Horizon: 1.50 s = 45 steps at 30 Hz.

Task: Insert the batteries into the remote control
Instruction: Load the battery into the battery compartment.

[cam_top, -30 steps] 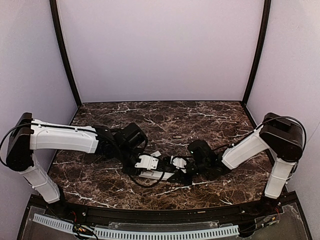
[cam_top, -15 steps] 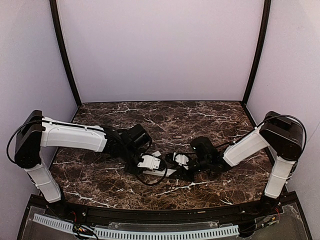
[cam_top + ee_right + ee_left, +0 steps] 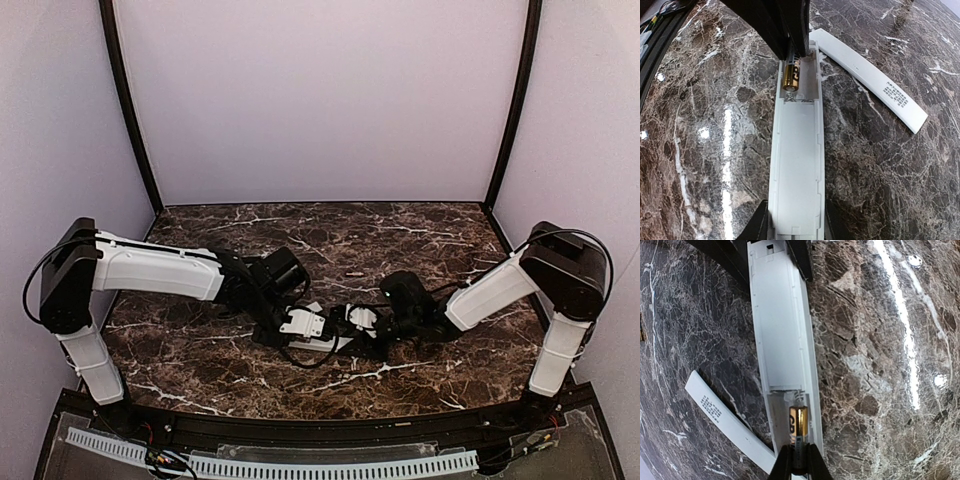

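Near-mid tabletop [image 3: 700,125]: remote control [image 3: 797,165] lies back up, batt bay open, w/ one gold battery [image 3: 798,422] in it, tip by the spring. The left hand [image 3: 799,461] pinches battery's dark end; the right hand [image 3: 796,225] clamps remote's opposite end. Loose white cover strip [image 3: 875,82] just beside. Dark veined marble; lilac walls [image 3: 320,100] behind.

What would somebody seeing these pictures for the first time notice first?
A white remote control lies back side up at mid-table with its cover off, and the right end effector is clamped across one end. At the other end, the left end effector pinches a gold battery into the open compartment. The loose white cover strip lies beside it on the dark marble table.
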Tool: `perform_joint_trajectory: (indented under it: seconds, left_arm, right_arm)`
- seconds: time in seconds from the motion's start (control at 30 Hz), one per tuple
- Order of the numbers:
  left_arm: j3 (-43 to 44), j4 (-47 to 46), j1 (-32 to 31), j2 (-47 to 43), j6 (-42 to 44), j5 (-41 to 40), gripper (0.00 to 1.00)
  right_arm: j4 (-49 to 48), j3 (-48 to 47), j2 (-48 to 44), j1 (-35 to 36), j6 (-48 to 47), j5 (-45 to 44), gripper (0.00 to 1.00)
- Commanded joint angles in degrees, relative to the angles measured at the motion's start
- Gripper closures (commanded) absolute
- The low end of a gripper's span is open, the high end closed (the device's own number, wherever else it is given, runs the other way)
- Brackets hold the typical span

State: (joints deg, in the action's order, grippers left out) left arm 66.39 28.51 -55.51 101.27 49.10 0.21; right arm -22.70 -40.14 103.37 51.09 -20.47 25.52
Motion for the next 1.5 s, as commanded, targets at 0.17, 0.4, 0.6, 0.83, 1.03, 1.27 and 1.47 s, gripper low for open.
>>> perform_joint_trajectory:
  seconds: [0.17, 0.4, 0.6, 0.83, 1.03, 1.27, 1.47]
  left_arm:
    - [1.57, 2.86, 0.31, 0.57, 0.29, 3.89, 0.91]
    - [2.68, 3.83, -0.2, 1.47, 0.03, 5.81, 0.88]
    - [2.93, 4.24, -0.31, 1.41, -0.02, 5.87, 0.84]
    - [2.85, 3.91, -0.32, 0.78, -0.31, 4.31, 0.79]
    - [2.1, 2.07, -0.31, 0.1, -0.36, 1.7, 0.77]
    - [0.89, 0.61, -0.3, -1.3, 0.24, 3.36, 0.76]
    - [-0.48, -1.05, -0.33, -2.48, 1.25, 5.79, 0.71]
  right_arm:
    - [-2.22, -0.02, -0.55, -0.13, -0.55, -1.7, 0.97]
    - [-3.89, 1.01, -1.3, 0.23, -1.11, -2.97, 0.97]
    - [-4.73, 1.67, -1.63, 0.74, -1.55, -4.32, 0.97]
    - [-5.41, 2.33, -1.81, 1.08, -2.2, -5.12, 0.97]
    - [-6.02, 3.15, -1.99, 1.83, -3.59, -4.96, 0.97]
    - [-6.95, 4.31, -2.35, 2.87, -5.51, -4.08, 0.97]
    - [-7.61, 4.93, -2.75, 2.87, -5.76, -2.37, 0.98]
